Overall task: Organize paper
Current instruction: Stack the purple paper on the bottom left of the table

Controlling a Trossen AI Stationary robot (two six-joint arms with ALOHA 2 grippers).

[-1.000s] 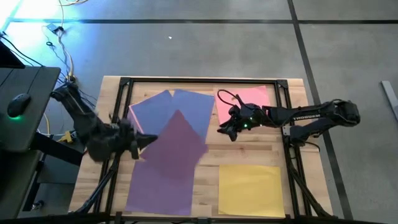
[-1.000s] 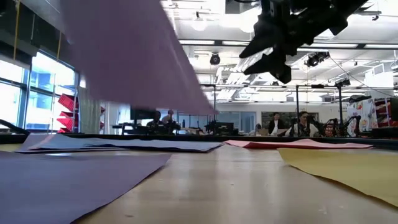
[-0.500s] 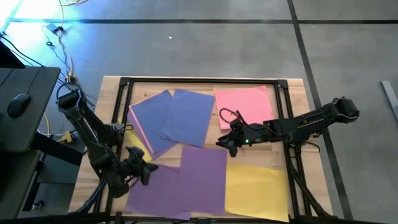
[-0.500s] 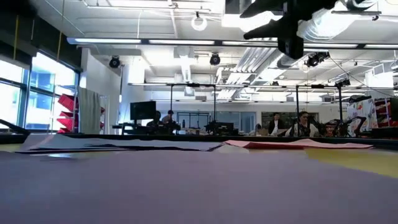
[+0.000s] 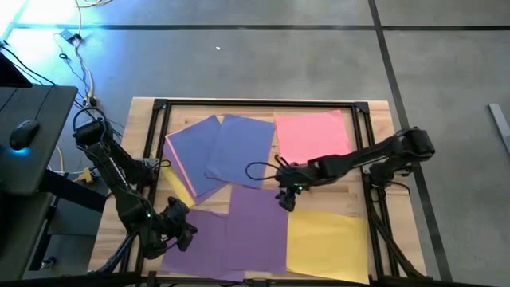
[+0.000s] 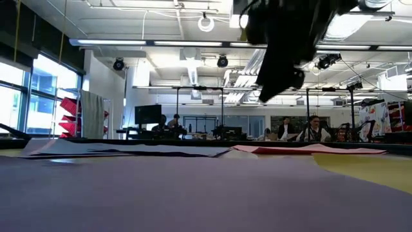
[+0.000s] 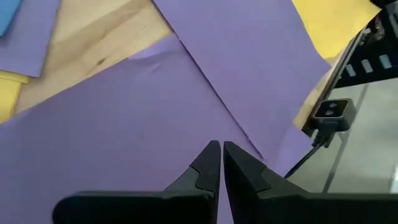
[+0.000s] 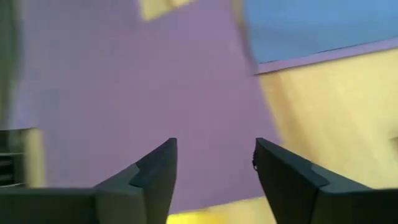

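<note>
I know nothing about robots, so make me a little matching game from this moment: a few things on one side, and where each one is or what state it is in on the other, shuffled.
Things:
1. pink sheet
2. yellow sheet
3. left gripper
4. right gripper

Places or states:
A. fingers shut, at the near left part of the table over a purple sheet
B. lying flat at the far right part of the table
C. fingers open, above the middle of the table by the purple sheet's far right corner
D. lying at the near right part of the table

Pairs: 1-B, 2-D, 3-A, 4-C
</note>
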